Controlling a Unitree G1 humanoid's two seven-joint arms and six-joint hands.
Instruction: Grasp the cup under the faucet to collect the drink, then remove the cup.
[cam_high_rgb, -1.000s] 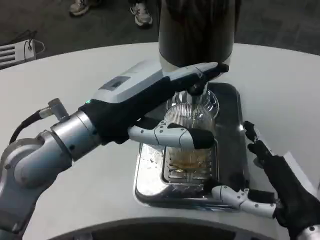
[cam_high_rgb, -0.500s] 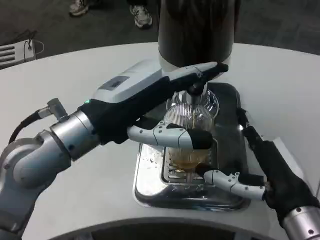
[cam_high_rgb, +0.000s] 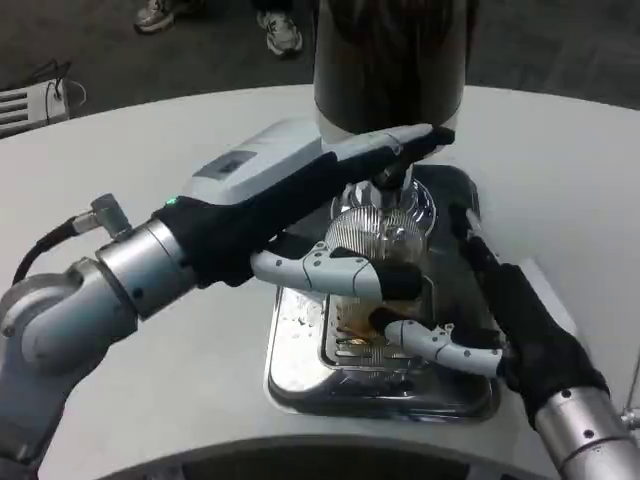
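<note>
Two: left hand (cam_high_rgb: 300, 200) and right hand (cam_high_rgb: 500, 310) flanking cup (cam_high_rgb: 385, 255)

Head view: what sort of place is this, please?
Probably an indoor lab or demonstration room: a round white table carries a drink dispenser on a metal drip tray, and people's shoes stand on dark carpet behind.

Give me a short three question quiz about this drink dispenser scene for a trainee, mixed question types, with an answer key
1. True or false: the glass cup stands on the metal drip tray under the faucet.
2. Which hand reaches to the faucet handle? A) left hand B) right hand
3. Fill in: the liquid in the cup looks ____ in colour.

Key: 1 true; 2 A; 3 amber.
</note>
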